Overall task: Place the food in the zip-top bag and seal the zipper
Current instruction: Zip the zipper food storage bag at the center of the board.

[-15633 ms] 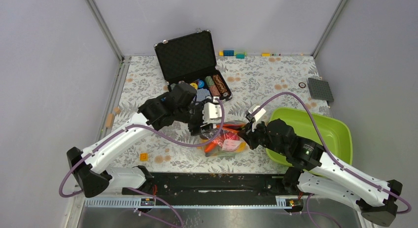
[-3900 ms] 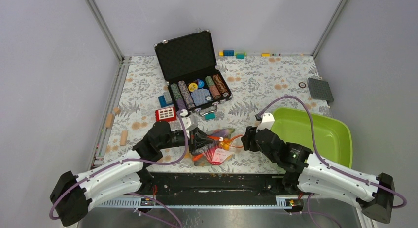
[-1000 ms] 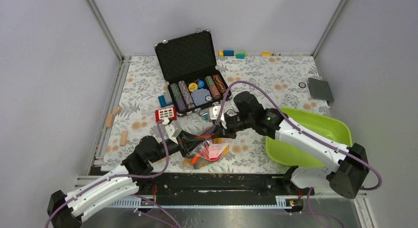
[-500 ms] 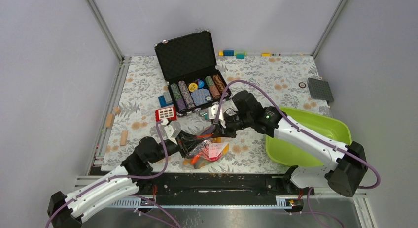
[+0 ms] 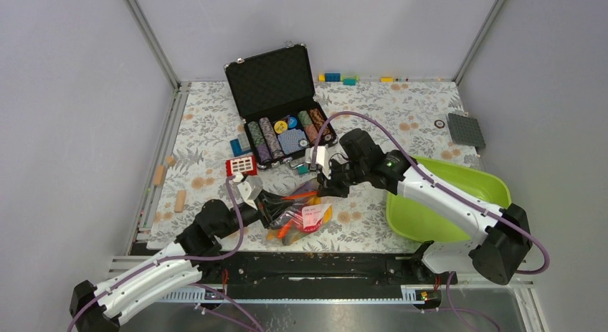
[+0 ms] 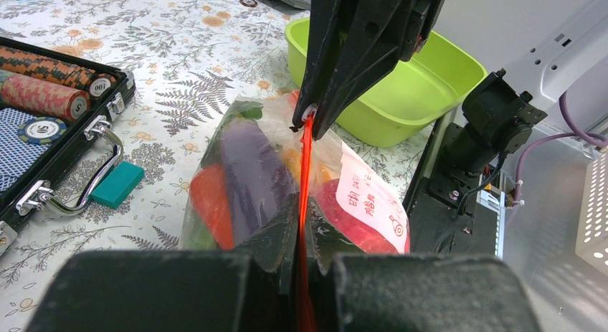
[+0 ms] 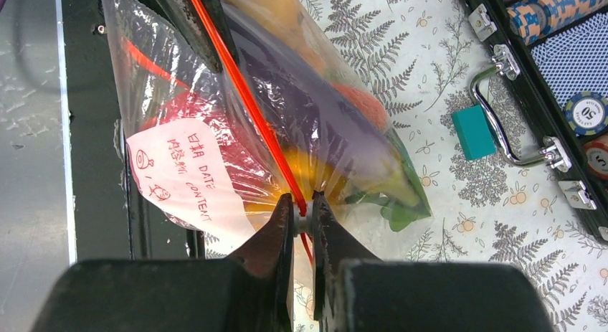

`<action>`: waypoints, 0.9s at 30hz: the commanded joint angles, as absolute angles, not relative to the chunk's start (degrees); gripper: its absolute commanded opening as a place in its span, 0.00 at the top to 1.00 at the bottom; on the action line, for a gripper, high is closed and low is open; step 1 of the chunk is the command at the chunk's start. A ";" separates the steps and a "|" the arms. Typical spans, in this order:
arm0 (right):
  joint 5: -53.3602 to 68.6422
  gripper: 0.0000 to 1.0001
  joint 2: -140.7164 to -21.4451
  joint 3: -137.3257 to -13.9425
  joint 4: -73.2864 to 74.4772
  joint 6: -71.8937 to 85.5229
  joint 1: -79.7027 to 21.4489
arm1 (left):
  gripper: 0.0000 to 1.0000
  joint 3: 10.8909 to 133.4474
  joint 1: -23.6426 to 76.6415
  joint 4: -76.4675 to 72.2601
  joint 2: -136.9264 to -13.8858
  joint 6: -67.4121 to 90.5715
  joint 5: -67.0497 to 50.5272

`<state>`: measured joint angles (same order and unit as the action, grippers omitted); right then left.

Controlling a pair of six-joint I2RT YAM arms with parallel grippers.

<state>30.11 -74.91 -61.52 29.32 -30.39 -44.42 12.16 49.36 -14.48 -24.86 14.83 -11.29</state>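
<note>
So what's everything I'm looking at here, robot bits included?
bag: one, clear, front centre
zipper: one, orange-red, stretched between both claws
food: several pieces, purple, red, orange, green, inside the bag
tray: one, lime green, right
case: one, black, open, far centre
chips: rows, mixed colours, in the case
bricks: a few, blue, teal, yellow, far edge
plate: one, grey, far right
wooden blocks: a few, tan, left edge
left claw: black, shut on the zipper
right claw: black, shut on the zipper

top: high, near side, looking down, far | wrists: close, facing each other along zipper (image 6: 306, 160) | shared: zip-top bag (image 5: 308, 219)
</note>
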 commanded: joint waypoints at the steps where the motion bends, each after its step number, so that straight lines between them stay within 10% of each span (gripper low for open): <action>1: -7.15 1.00 -75.04 -56.10 55.35 -32.39 -34.54 | 1.00 11.05 47.43 -9.41 -22.48 12.93 -5.95; 27: -32.07 0.92 -77.64 -53.80 59.12 -25.71 -24.09 | 1.00 10.31 47.50 -7.53 -18.88 13.14 -1.32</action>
